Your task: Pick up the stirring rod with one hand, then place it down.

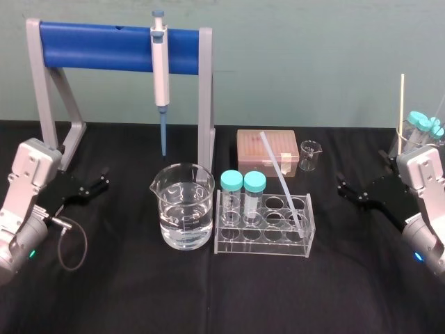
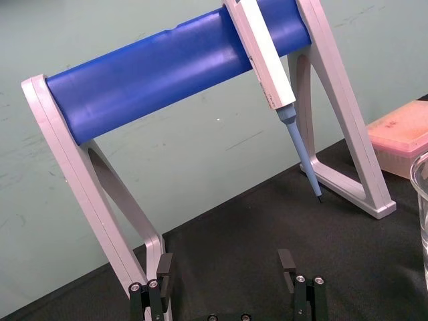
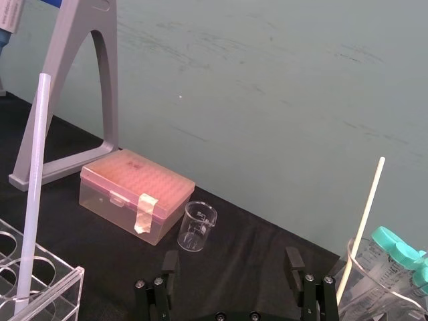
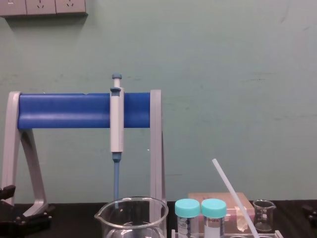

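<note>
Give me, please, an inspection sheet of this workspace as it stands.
Surface: black table, no spills seen.
Job's things: stirring rod leaning tilted in the clear rack, ungrasped.
Clutter: water beaker; two capped tubes in the rack; pink box; small beaker; pipette hanging on the blue stand; far-right beaker of tubes.
Grippers: left gripper at the table's left, right gripper at its right, both with jaws open, empty.
Cables: grey loop at the left wrist.
Surroundings: green wall; wall sockets.

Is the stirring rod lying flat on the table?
No, the stirring rod leans tilted in a hole of the clear test tube rack.
</note>
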Motion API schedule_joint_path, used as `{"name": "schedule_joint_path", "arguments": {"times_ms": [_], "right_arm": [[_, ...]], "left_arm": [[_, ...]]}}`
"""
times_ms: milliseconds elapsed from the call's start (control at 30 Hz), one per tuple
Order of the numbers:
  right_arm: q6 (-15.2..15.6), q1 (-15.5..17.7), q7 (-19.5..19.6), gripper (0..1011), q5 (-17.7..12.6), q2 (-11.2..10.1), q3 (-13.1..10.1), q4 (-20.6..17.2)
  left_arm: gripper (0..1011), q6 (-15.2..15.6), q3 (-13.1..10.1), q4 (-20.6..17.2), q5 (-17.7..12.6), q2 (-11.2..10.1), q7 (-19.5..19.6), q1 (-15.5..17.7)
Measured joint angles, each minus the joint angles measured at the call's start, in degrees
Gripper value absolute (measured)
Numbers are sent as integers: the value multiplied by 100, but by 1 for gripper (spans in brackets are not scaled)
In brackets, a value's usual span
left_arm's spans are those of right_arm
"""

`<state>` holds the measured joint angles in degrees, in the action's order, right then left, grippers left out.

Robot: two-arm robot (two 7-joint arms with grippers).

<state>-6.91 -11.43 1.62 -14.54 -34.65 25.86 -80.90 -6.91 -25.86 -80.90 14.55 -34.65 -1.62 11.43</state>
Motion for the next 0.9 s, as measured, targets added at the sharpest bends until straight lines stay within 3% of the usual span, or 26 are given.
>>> {"name": "schedule_joint_path", "arguments": {"times_ms": [900], "right_arm": [[0, 0, 0, 1000, 0, 0, 0, 0]], "left_arm": [[1001, 0, 0, 0, 0, 0, 0, 0]]}}
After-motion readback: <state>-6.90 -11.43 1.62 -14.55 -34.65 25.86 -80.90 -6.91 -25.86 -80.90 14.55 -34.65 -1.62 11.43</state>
